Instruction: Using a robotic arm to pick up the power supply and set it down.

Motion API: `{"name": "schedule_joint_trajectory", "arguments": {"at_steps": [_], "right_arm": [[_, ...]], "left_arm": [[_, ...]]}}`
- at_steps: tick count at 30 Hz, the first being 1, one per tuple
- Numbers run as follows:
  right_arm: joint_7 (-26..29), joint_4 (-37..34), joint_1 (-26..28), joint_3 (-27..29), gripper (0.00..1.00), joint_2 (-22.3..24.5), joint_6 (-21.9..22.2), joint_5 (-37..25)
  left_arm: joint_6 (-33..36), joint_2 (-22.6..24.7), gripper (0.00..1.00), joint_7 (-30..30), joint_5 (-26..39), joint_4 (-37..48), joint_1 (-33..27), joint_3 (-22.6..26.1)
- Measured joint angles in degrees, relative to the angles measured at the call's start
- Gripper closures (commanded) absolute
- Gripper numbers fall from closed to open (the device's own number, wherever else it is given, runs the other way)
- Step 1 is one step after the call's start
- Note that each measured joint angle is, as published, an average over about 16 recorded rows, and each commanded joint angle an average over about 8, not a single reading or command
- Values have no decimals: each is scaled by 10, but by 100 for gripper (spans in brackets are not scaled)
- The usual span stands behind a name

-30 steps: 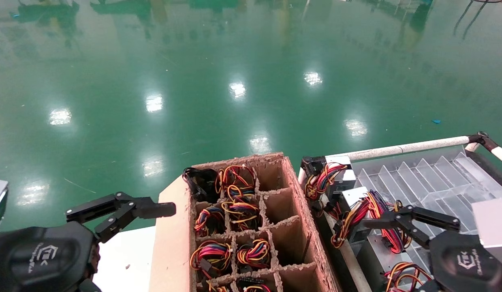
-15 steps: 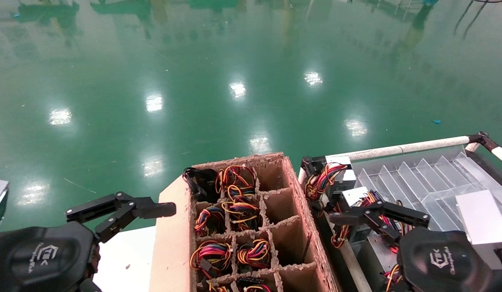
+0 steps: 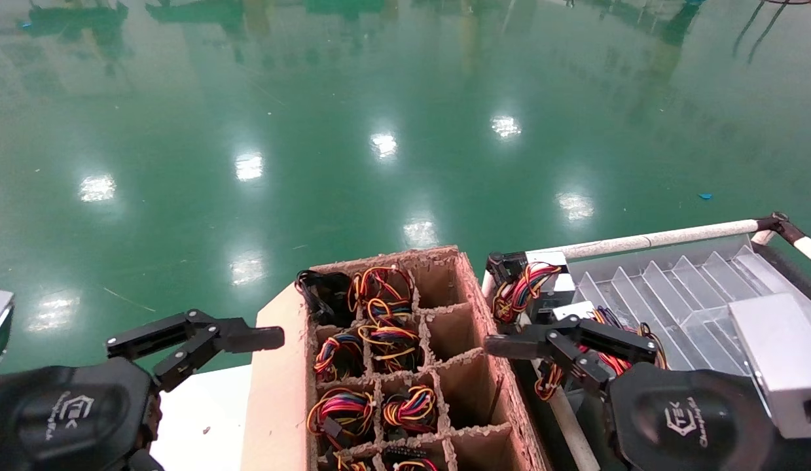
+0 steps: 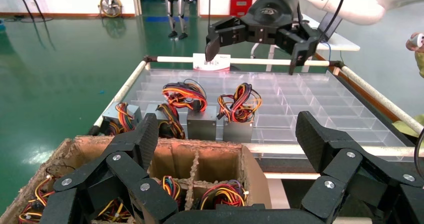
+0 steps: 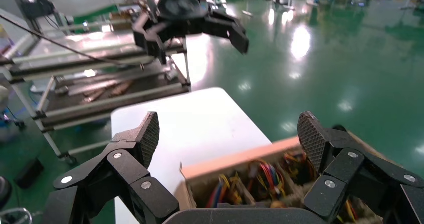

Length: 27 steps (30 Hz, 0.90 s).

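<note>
Brown box (image 3: 274, 392); green floor (image 3: 313, 131) (glossy)
</note>
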Motion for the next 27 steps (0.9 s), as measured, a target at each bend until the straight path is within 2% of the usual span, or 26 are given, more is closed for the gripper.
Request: {"name": "schedule_joint_trajectory", "arguments": {"at_steps": [27], "right_arm": [[5, 7, -7, 6, 0, -12, 2, 14]], "left_arm": [[0, 0, 0, 0, 0, 0, 0, 0]]}}
